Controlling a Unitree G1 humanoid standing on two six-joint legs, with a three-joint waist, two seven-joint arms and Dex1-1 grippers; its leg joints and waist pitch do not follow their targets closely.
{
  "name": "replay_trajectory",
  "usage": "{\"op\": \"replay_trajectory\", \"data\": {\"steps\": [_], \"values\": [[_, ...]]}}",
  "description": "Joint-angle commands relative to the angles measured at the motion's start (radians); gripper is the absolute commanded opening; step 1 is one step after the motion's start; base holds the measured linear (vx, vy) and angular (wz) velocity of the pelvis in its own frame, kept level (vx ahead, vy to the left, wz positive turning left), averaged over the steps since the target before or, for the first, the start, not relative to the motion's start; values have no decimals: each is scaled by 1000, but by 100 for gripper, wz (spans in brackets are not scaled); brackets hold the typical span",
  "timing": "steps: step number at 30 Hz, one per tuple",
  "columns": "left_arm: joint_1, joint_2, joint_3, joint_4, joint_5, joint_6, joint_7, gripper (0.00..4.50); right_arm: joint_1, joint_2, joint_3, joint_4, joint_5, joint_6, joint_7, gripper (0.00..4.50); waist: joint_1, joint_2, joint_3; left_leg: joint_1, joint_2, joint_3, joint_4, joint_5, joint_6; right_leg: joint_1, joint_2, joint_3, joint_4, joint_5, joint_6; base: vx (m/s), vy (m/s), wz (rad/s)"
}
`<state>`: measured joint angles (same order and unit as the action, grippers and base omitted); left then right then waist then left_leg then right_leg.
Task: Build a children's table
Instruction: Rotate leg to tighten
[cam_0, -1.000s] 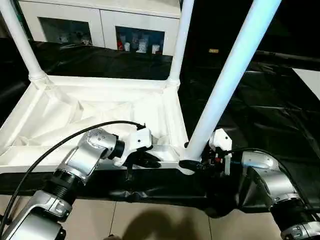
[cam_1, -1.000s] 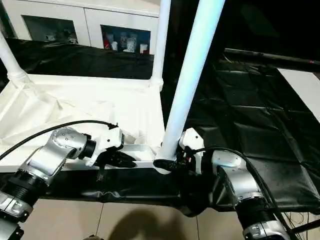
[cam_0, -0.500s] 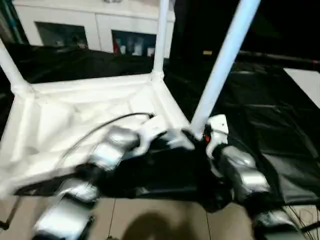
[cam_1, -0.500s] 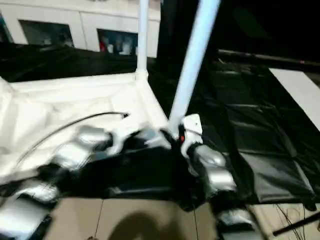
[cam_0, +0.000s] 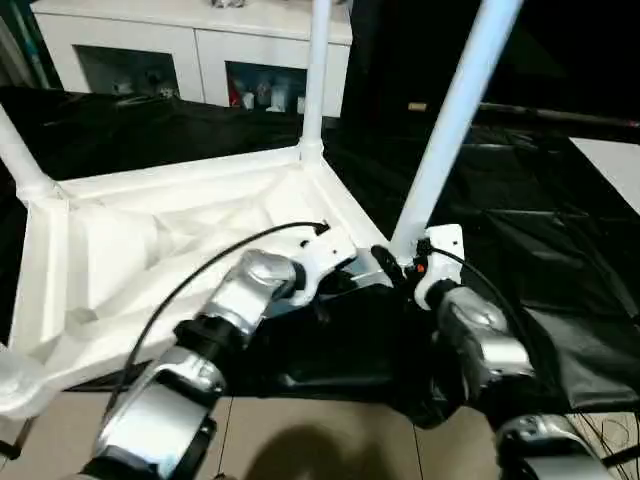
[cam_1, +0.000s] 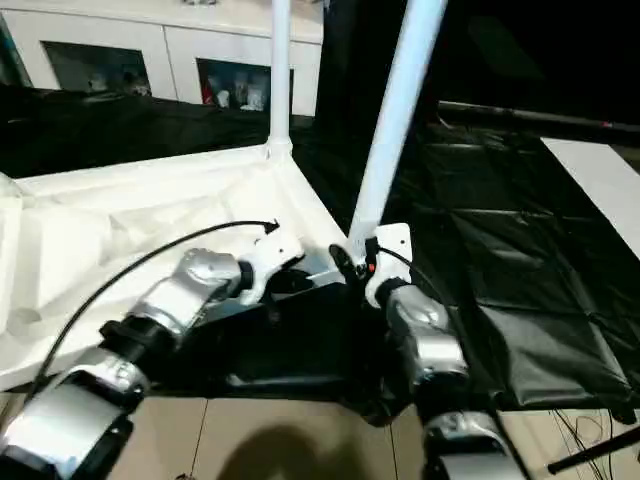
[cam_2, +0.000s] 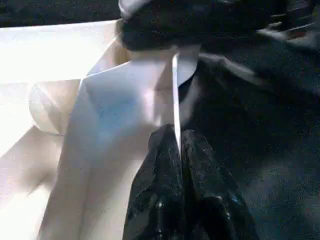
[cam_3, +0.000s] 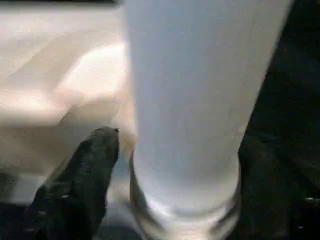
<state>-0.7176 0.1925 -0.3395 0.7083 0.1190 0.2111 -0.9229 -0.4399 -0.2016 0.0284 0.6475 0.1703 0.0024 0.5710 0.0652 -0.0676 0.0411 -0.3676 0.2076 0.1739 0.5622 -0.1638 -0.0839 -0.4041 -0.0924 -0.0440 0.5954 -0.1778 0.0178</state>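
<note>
Black fingers (cam_2: 160, 185) of the left gripper (cam_2: 176, 150) are pressed together on the thin white rim of the children's table (cam_0: 150, 240), pinching that edge at the near side just beside the corner socket. At that same corner the right gripper (cam_3: 175, 165) has its two dark fingers (cam_3: 82, 175) spread to either side of a smooth white tubular leg (cam_0: 450, 120), one finger close on each flank of the tube where it meets the rounded socket collar; whether they actually press on the tube I cannot tell. The children's table lies upside down on the black-draped tabletop (cam_0: 560, 230), its near corner reaching the tabletop's front edge, its ribbed underside facing up like a shallow tray with raised walls and diagonal ribs; nothing loose lies inside it. A second leg (cam_0: 317, 70) stands upright in the far corner socket, and a third (cam_0: 18, 155) rises at the far left corner. The plastic is matte white and moulded, the drape glossy and creased. A black cable (cam_0: 200, 275) arcs over the silver left forearm. Behind stands a white cabinet (cam_0: 190, 50) with glass doors, small items on its shelves. Pale floor tiles (cam_0: 330, 440) show below.
</note>
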Motion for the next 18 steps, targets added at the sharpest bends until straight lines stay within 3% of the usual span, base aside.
{"op": "replay_trajectory", "data": {"steps": [1,3,4,6,10,12,13,18], "values": [[51,34,-55,-30,-17,-5,-144,0,25,-53,74,-96,9,-15,186,389,13,-8,-51,1,20,0,-67,-308,43,40,-44,24,-84,-344,-150,0,0,0],[75,80,-69,-77,-33,-11,-228,0,57,-112,101,-148,17,-37,300,389,11,-15,-52,-1,18,4,-63,-284,51,40,-41,25,-79,-307,-163,0,0,0],[101,126,-79,-127,-56,-17,-315,0,80,-163,120,-183,21,-41,387,389,13,-18,-54,-1,20,6,-60,-239,67,43,-40,25,-69,-230,-188,50,-4,1],[115,150,-79,-158,-76,-15,-367,0,90,-190,128,-195,17,-47,437,389,17,-13,-56,1,23,6,-57,-207,78,43,-40,26,-58,-169,-211,57,3,0],[130,187,-77,-194,-86,10,-404,0,98,-224,148,-217,36,-35,538,389,24,-16,-56,9,23,13,-53,-173,97,42,-36,26,-49,-92,-251,13,2,0],[132,191,-68,-199,-89,21,-402,0,89,-223,155,-214,48,-22,565,389,26,-18,-53,9,22,14,-54,-179,95,42,-37,27,-50,-104,-251,0,0,0],[132,191,-68,-199,-89,21,-402,0,89,-223,155,-214,48,-22,565,363,27,-18,-54,9,23,13,-54,-185,91,43,-38,27,-50,-114,-249,0,0,0],[144,199,-63,-224,-95,31,-407,0,71,-211,171,-189,38,-18,578,322,26,-21,-51,10,23,10,-60,-241,49,41,-41,28,-61,-225,-211,0,0,0]]}}
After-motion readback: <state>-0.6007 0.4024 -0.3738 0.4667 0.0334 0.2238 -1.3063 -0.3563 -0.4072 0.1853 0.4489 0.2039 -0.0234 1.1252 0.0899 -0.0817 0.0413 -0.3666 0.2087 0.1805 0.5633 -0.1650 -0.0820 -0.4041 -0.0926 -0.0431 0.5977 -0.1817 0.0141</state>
